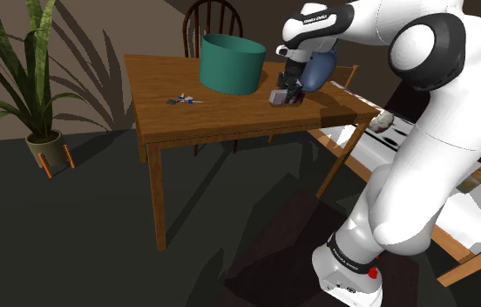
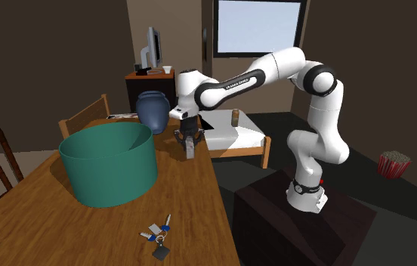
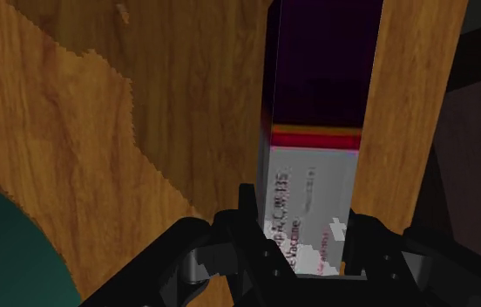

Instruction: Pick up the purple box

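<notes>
The purple box (image 3: 317,87) is dark purple at its far end, with a red and orange band and a pale printed label towards my hand. It stands on the wooden table (image 1: 230,118) near the edge facing the stand, seen as a small grey-purple block (image 1: 277,98) (image 2: 189,151). My gripper (image 3: 304,218) comes down on it from above, and its two black fingers (image 3: 249,218) clasp the box's sides. I also see the gripper (image 1: 289,91) (image 2: 189,139) on top of the box. I cannot tell whether the box rests on the wood or hangs just above it.
A large teal round container (image 1: 230,63) (image 2: 109,162) stands close beside the box. A dark blue vase (image 1: 319,70) (image 2: 152,109) is just behind my hand. A bunch of keys (image 1: 184,100) (image 2: 156,233) lies further along the table. Wooden chairs (image 1: 213,17) stand around it.
</notes>
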Controlling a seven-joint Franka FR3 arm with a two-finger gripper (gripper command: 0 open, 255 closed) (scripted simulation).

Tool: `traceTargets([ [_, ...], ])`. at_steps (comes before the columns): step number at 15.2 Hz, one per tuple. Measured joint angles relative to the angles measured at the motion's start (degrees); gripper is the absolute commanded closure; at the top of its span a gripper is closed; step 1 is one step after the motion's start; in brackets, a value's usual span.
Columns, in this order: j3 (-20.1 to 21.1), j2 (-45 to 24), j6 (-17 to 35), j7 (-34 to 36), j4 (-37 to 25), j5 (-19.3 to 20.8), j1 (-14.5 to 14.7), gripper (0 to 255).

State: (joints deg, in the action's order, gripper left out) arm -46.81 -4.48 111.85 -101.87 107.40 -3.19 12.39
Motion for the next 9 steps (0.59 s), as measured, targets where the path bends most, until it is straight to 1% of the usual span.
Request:
traceTargets([
  [9,0.0,1.0,-6.5,0.7,-5.8,0.9,0.2,255],
])
